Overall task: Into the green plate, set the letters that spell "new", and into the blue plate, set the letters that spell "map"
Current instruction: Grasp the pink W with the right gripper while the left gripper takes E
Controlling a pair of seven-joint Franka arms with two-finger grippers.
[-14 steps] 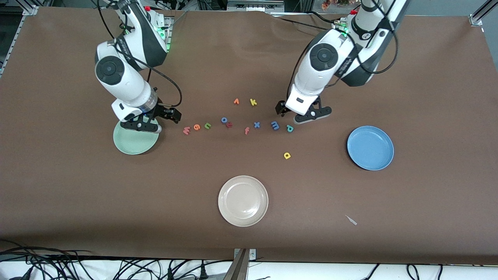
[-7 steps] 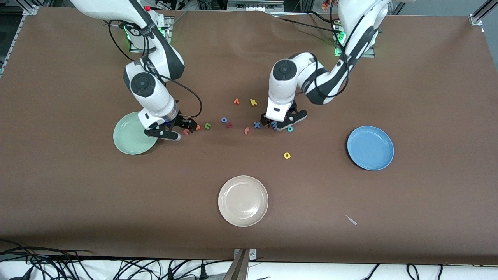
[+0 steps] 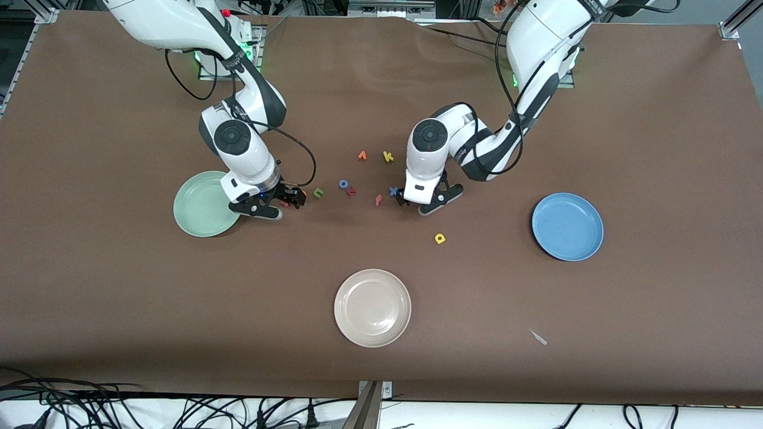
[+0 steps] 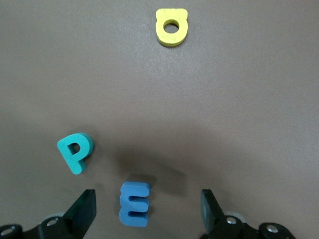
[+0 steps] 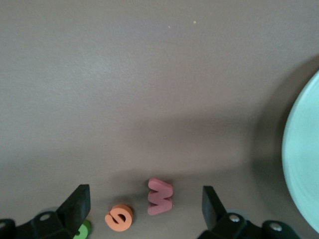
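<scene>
My left gripper (image 4: 147, 215) is low over the table and open, its fingers (image 4: 82, 214) on either side of the blue m (image 4: 134, 204) without touching it. The teal p (image 4: 76, 152) lies just beside it, and the yellow a (image 3: 440, 238) lies apart, nearer the front camera. My right gripper (image 5: 144, 208) is open as well, straddling the salmon-pink w (image 5: 160, 196) and the orange e (image 5: 119, 217). The green n (image 3: 318, 192) lies right beside them. The green plate (image 3: 199, 208) is next to the right gripper. The blue plate (image 3: 567, 226) sits toward the left arm's end.
Between the two grippers lie a blue o (image 3: 344, 183), a dark red letter (image 3: 351, 191), an orange f (image 3: 378, 200) and a blue x (image 3: 393, 191). A yellow k (image 3: 388, 157) and another orange letter (image 3: 362, 155) lie farther back. A cream-beige plate (image 3: 372, 308) sits near the front.
The right gripper has left the green plate and come down around the w and e. The left gripper has come down around the m.
</scene>
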